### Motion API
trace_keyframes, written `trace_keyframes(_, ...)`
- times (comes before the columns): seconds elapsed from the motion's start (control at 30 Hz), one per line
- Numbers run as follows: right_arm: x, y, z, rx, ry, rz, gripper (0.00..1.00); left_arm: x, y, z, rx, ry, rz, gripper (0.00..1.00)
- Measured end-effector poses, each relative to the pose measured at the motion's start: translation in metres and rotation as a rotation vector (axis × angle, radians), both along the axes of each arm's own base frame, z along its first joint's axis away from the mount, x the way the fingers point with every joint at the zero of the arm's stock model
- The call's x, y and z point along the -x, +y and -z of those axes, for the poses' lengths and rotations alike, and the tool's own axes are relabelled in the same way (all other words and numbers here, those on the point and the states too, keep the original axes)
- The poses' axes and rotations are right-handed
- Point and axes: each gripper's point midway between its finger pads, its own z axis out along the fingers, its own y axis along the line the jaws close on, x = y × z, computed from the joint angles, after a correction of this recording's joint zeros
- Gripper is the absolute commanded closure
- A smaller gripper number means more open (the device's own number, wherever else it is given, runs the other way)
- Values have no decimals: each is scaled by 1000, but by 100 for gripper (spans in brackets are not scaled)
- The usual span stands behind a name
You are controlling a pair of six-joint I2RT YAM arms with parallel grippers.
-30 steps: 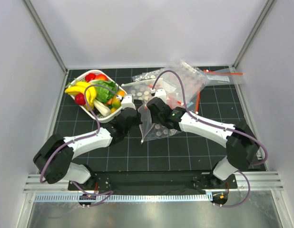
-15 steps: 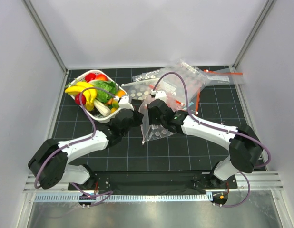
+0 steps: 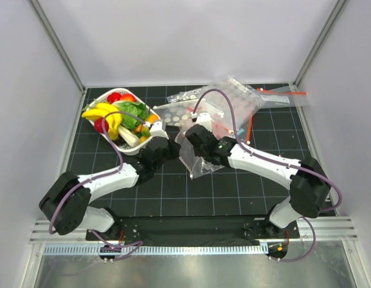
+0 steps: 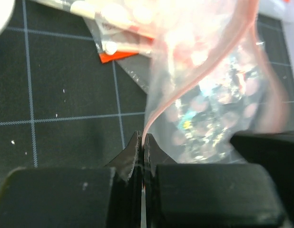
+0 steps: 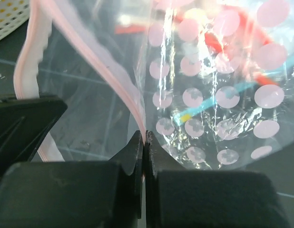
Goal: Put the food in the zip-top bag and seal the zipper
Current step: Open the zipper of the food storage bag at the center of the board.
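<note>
Food (image 3: 118, 116) in white basket (image 3: 130, 150); zip-top bag (image 3: 202, 161) between arms, left gripper (image 4: 143, 142) and right gripper (image 5: 143, 138) pinching its zipper (image 5: 25, 61).

The 2 arms meet mid-mat. The left gripper (image 3: 163, 144) and right gripper (image 3: 194, 135) each pinch the zip-top bag (image 3: 202, 163), which hangs between them and blocks the middle. The white basket (image 3: 128, 149) touches the left gripper's side, and a purple cable (image 3: 105, 128) loops over the food (image 3: 116, 114). A pile of dotted bags (image 3: 233, 102) covers the far mat behind the right gripper. Bare mat (image 3: 191, 195) shows between the arms and along the right edge.
</note>
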Motion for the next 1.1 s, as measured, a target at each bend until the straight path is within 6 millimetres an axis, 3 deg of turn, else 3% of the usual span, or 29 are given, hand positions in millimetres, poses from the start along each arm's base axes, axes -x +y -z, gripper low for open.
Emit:
trace_keyframes(0.27,-6,-34,-34,144,-86,85,98,-5,-12,48,-76,99,27,100)
trace_keyframes(0.53,-2,-62,-61,231,-156,146,95,-14,-27,49,-73,102,55,99)
trace_keyframes(0.57,-1,-64,-62,235,-158,147,94,-15,-29,48,-73,99,61,95)
trace_keyframes(0.7,-2,-64,-63,233,-160,145,93,-13,-35,43,-99,74,105,50)
trace_keyframes(0.8,-3,-61,-61,228,-160,143,93,-7,-39,41,-113,73,152,31)
trace_keyframes(0.9,-6,-53,-55,213,-153,131,93,-2,-38,31,-120,58,171,22)
trace_keyframes(1.07,-10,-44,-47,202,-150,120,93,2,-28,12,-143,37,166,16)
trace_keyframes(1.1,-11,-43,-45,203,-150,120,93,2,-26,9,-150,33,162,1)
